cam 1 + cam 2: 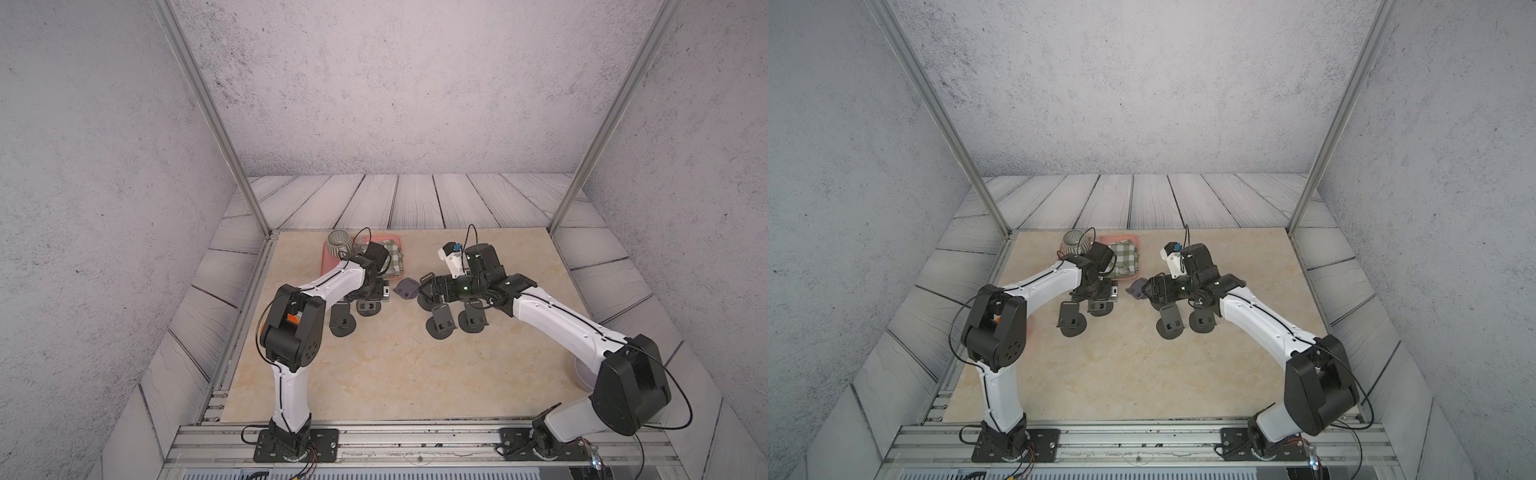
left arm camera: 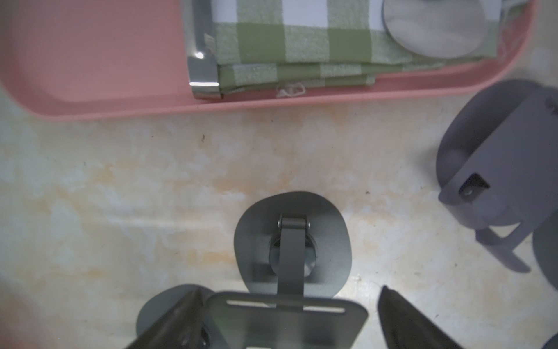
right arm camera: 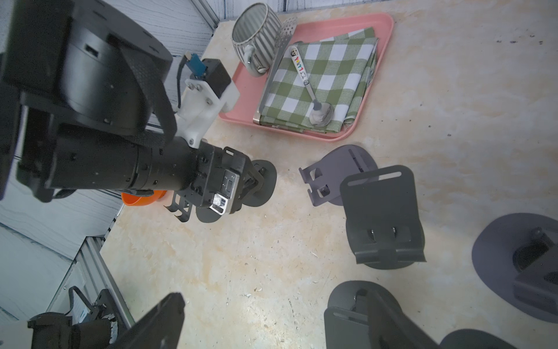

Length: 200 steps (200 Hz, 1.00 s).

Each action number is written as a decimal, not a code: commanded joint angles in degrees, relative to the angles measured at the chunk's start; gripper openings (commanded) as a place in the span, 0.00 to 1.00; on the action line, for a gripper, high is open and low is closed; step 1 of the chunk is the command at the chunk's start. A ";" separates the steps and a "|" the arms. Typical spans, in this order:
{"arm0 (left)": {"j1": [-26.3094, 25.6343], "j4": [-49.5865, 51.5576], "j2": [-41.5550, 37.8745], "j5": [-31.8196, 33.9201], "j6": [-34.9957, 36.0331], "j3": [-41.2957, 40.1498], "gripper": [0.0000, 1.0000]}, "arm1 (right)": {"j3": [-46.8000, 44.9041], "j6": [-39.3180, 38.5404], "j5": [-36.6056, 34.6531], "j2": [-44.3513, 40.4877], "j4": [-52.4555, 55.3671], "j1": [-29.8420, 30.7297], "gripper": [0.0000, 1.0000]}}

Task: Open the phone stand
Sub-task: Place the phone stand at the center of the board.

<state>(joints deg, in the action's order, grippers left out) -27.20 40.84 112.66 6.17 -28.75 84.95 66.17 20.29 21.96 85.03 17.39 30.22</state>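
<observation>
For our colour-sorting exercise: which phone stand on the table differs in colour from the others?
The purplish-grey phone stand beside the pink tray. The other phone stands are all dark charcoal; this one is plainly paler, with a lilac tint.

High stereo overviews; two close wrist views

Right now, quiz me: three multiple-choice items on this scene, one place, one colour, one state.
1. Where does the spoon lie?
A on the checked cloth
B in the mug
C on the bare table

2. What colour is the tray?
A blue
B pink
C yellow

3. The right gripper is:
A open
B shut on the spoon
C shut on the mug

Key: 1A, it rests across the cloth inside the tray. 2B, its rim and floor are pink. 3A, its fingers stand wide apart in the wrist view.
</observation>
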 commanded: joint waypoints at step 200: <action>-3.91 -11.02 -6.36 -5.59 24.05 -0.98 0.98 | -2.35 -1.44 -4.74 -5.77 1.93 0.14 0.97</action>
<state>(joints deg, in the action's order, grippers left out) -31.00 34.22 108.12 6.00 -9.19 85.60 64.95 19.77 19.29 82.13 18.02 30.22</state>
